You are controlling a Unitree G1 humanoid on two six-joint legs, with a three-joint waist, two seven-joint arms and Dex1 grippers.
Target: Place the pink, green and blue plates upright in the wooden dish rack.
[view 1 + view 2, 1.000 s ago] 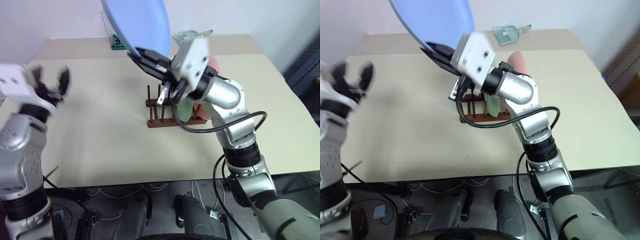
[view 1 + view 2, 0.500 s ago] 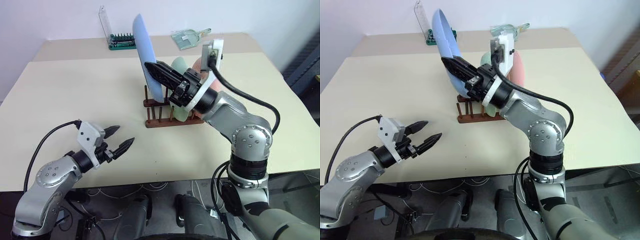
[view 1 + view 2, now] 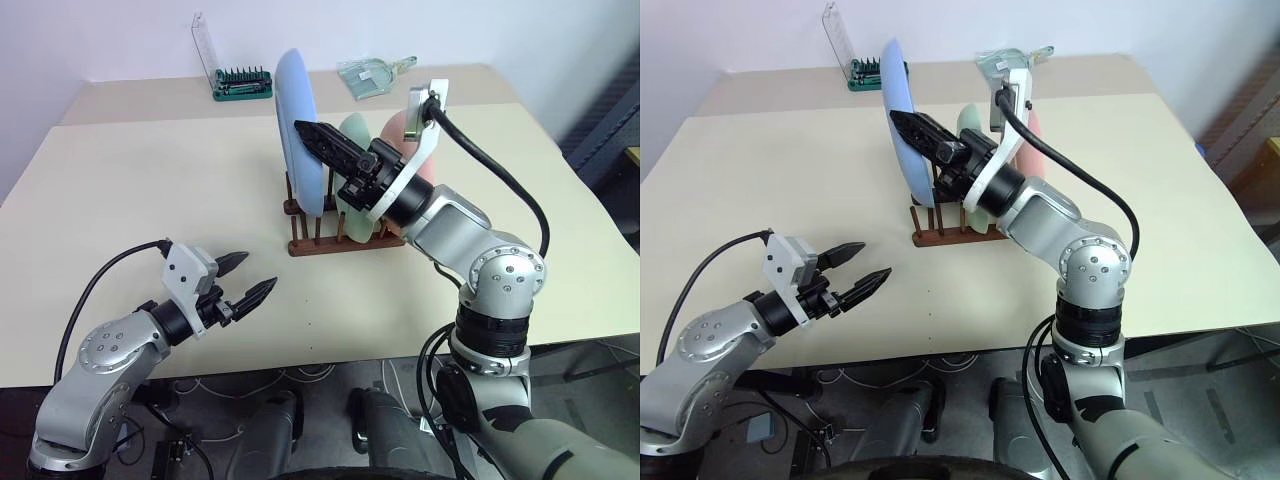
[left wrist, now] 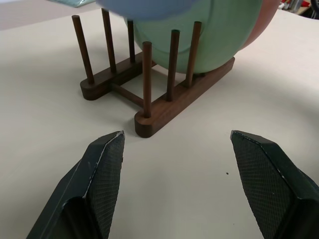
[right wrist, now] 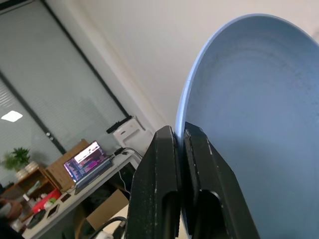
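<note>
Blue plate (image 3: 303,130) is the one in play: held on edge over the near, free end of the wooden dish rack (image 3: 345,238), rim clenched in the right claw (image 5: 180,137). Left to right: left claw (image 3: 243,277) sits low over the tabletop (image 3: 150,190), fingers spread and empty, pointing toward the rack but well short of it; its wrist view looks straight at the rack's free pegs. Next is the blue plate, face roughly parallel to the green plate (image 3: 356,135) and the pink plate (image 3: 400,135) behind it, both already standing between pegs at the far end. Right claw reaches in from the right, across the green and pink plates, gripping the blue rim on the side facing them. Key relation: plate's lower edge looks close above or just entering the slot ahead of the green plate; I can't tell if it touches the rails. My read: next move is mostly straight down, keeping the plate plane in line with the peg gaps. Right arm owns it.
</note>
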